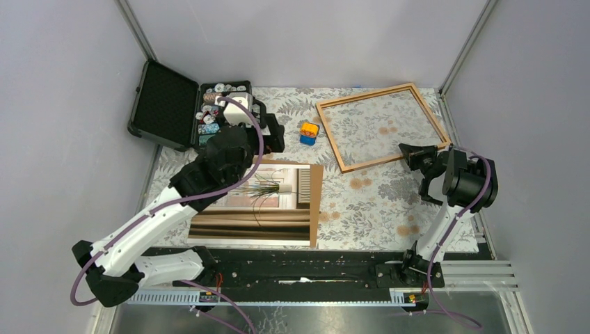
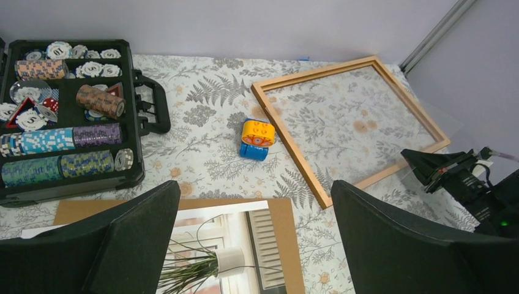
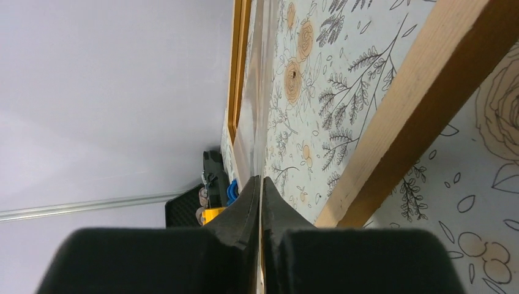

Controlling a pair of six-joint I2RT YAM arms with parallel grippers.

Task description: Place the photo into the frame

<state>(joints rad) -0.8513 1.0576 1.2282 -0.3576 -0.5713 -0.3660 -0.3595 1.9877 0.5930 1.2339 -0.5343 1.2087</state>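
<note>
The photo (image 1: 264,202), a print of a wispy plant in a white pot, lies face up on a brown backing board (image 1: 316,202) at the near left. My left gripper (image 1: 268,132) hangs open over the photo's far edge (image 2: 238,233), its fingers (image 2: 398,245) wide apart and holding nothing. The light wooden frame (image 1: 330,138) lies flat at the far right. A thin clear sheet (image 3: 260,92) rests on the frame and sticks out past its near right corner (image 2: 450,122). My right gripper (image 1: 412,150) is shut on that sheet's edge, right beside the frame's bar (image 3: 416,104).
An open black case (image 1: 174,104) of poker chips stands at the far left. A small yellow and blue toy block (image 1: 309,132) sits between the case and the frame. Grey walls close in the floral table cover (image 1: 376,202) on three sides.
</note>
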